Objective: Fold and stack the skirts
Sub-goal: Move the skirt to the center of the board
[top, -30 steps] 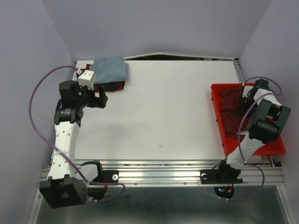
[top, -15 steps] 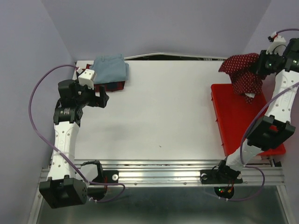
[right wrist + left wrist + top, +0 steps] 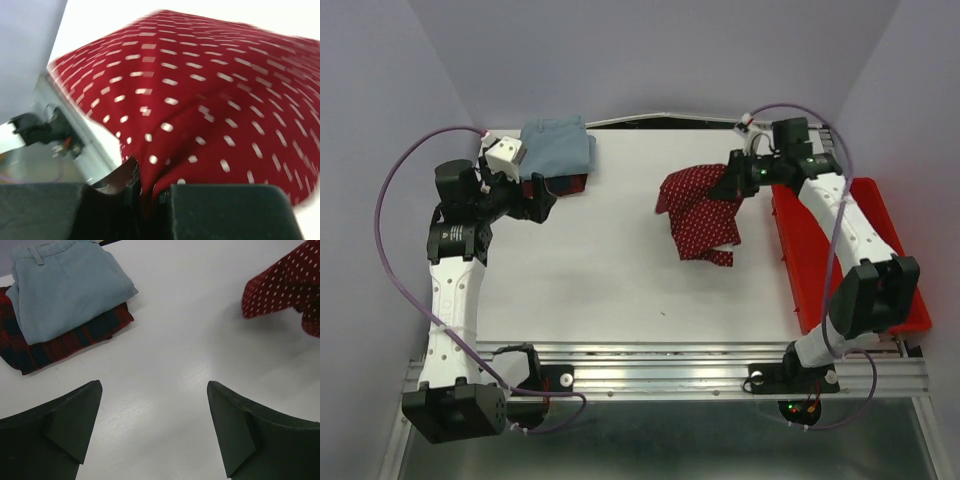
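Observation:
My right gripper is shut on the dark red skirt with white dots and holds it hanging over the middle right of the table; it fills the right wrist view and shows at the right in the left wrist view. The pale blue skirt lies folded on the folded plaid skirt at the back left; both show in the left wrist view, blue on plaid. My left gripper is open and empty, just in front of that stack.
The bright red plastic tray stands at the right edge of the white table, with nothing seen in it. Purple cables loop off both arms. Grey walls close in the back and sides.
My right gripper lifted the dotted skirt out of the tray, swung it high at the back right, then carried it left over the table. My left gripper moved slightly toward the stack.

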Available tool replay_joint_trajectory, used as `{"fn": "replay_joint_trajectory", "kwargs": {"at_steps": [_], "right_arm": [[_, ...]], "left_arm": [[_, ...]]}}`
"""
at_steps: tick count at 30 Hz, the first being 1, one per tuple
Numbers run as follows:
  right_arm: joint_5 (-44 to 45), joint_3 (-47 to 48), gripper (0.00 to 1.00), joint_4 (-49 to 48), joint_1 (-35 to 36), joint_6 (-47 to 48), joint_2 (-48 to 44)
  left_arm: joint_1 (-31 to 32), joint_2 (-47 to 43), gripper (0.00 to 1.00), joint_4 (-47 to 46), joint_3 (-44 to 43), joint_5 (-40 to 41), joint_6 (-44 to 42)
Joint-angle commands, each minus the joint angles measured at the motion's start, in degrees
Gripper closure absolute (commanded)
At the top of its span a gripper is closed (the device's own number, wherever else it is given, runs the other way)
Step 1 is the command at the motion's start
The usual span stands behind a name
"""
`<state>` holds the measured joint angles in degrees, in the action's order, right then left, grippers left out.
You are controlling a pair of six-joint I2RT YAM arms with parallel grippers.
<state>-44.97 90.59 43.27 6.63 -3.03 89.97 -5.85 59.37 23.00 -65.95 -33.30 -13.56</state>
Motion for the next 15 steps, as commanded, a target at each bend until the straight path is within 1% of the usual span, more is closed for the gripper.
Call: {"fn": "replay_joint_trajectory", "kwargs": {"at_steps": [1, 3, 4, 5, 6, 7, 9, 10, 11, 12, 13, 14, 15], "right_arm": [[0.59, -11.09, 0.89, -15.18, 3.38, -11.72, 2.38], [0.94, -13.76, 0.89, -20.82, 5.75, -15.41, 4.58], [1.02, -14.99, 0.87, -22.25, 6.46, -16.39, 7.47], [1.37, -15.0, 0.86, -23.56, 7.59, -17.27, 9.15], [1.72, -13.35, 0.86, -24.27, 7.6, -17.8, 13.08], [1.73, -12.03, 0.84, -24.11, 8.39, -17.98, 15.04], [1.47, -8.78, 0.83, -23.06, 8.4, -18.68, 19.16], [1.46, -5.19, 0.82, -22.7, 8.4, -19.03, 23.01], [1.55, -3.33, 0.74, -22.35, 8.4, -19.12, 24.97], [1.55, -1.4, 0.5, -21.13, 8.4, -19.3, 26.73], [1.47, 0.45, 0.43, -20.25, 8.4, -19.12, 28.22], [1.2, 2.73, 0.36, -19.46, 8.4, -19.03, 30.15], [1.64, 3.36, 0.23, -18.49, 8.4, -18.77, 30.43]], "left_arm": [[0.13, -0.22, 0.01, 2.13, -2.43, -4.66, -3.22], [0.13, 0.39, 0.01, 3.88, -2.34, -6.76, -5.5], [0.13, 0.74, 0.01, 4.76, -2.25, -7.65, -6.38], [0.31, 1.53, 0.01, 6.86, -2.25, -8.79, -9.0], [1.18, 1.97, 0.01, 7.75, -2.16, -9.32, -9.9], [1.97, 2.5, 0.01, 8.45, -2.07, -8.63, -10.43], [3.99, 3.72, 0.01, 10.04, -1.55, -5.22, -12.26], [5.57, 3.99, 0.01, 10.65, -1.11, -4.24, -12.8], [8.02, 4.17, 0.01, 10.66, -0.24, -3.27, -13.41], [9.35, 4.17, 0.01, 10.57, 0.29, -1.61, -14.29], [10.67, 4.08, 0.01, 10.4, 0.82, -0.9, -14.47], [13.29, 3.65, 0.01, 9.44, 1.96, -0.28, -14.65], [14.45, 3.47, 0.01, 8.91, 2.49, 0.51, -14.82]]}}
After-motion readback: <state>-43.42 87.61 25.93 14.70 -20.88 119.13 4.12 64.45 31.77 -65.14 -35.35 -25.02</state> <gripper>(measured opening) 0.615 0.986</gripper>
